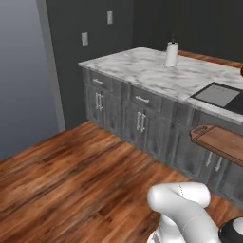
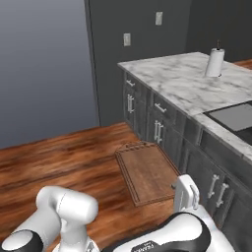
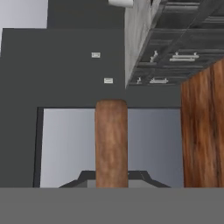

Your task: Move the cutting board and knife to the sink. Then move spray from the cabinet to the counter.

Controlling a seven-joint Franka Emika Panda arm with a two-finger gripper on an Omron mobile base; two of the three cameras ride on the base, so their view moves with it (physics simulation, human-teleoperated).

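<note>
The flat reddish-brown wooden cutting board [image 2: 150,172] hangs in the air above the wood floor [image 1: 71,175], in front of the grey wood-grain drawers [image 1: 142,118] and lower than the white marble surface [image 1: 156,71]. The rectangular sink with dark rim and grey inside [image 1: 219,96] lies further along that surface, so the board has yet to go up and over the edge.

The main danger, as I judge it, is that the board is held only at one end. It reaches far out from the hand, so its weight could make it turn or slip from the grip. It could also knock against the drawer fronts or the marble edge if it is not lifted high enough, and the white paper-towel roll [image 1: 171,54] stands on the same top.

The pincer [image 3: 112,186] is nearly together, clamped on the board; in the hand view the board runs upward from between its tips. The knife I cannot find
</note>
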